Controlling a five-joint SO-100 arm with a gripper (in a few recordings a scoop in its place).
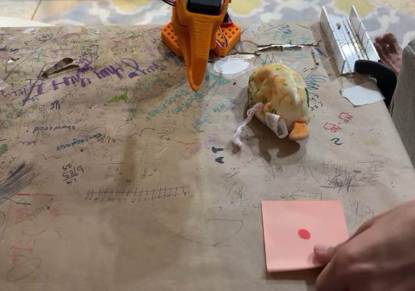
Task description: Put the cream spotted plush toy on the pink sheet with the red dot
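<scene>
The cream spotted plush toy lies on the brown paper-covered table right of centre, its orange foot and white tag toward the front. The pink sheet with the red dot lies flat near the front right edge, well apart from the plush. My orange gripper hangs at the back centre, pointing down, left of the plush and not touching it. Its fingers meet at a point with nothing between them.
A person's hand rests on the pink sheet's front right corner. A loose white string trails from the plush. A metal rail and a white paper scrap lie at the back right. The scribbled table stretches left.
</scene>
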